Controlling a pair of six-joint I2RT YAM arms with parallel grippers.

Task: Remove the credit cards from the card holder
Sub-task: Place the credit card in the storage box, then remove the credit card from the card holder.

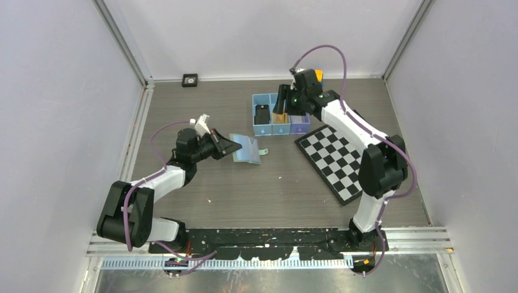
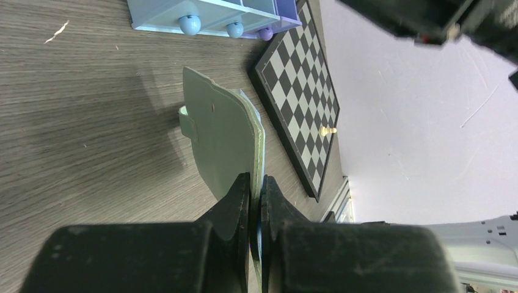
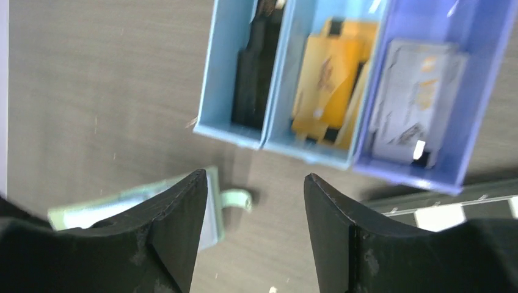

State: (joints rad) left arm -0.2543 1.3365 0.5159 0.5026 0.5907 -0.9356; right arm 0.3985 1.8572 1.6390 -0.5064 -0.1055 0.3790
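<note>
Pale lilac walls close in a grey wood-grain desk (image 1: 244, 195), with a black-and-white checkerboard (image 1: 333, 159) lying at an angle right of centre. A small sage-green folding card holder (image 1: 247, 149) sits mid-frame in the top view. Its long axis runs roughly left to right and its short side tab points right, toward the checkerboard. The left hand (image 1: 227, 146) is clenched on the holder's left edge. In the left wrist view the holder runs up-frame from the closed fingertips (image 2: 241, 195), seen nearly edge-on.

Above it in the frame stands a blue three-compartment tray (image 1: 254, 113). A black card (image 1: 262, 115) lies in the left compartment, a gold-orange card (image 3: 327, 79) in the middle one and a pale grey-white card (image 3: 409, 97) in the lilac right one. The right hand (image 1: 282, 101) hangs over the tray, fingers spread, holding nothing.
</note>
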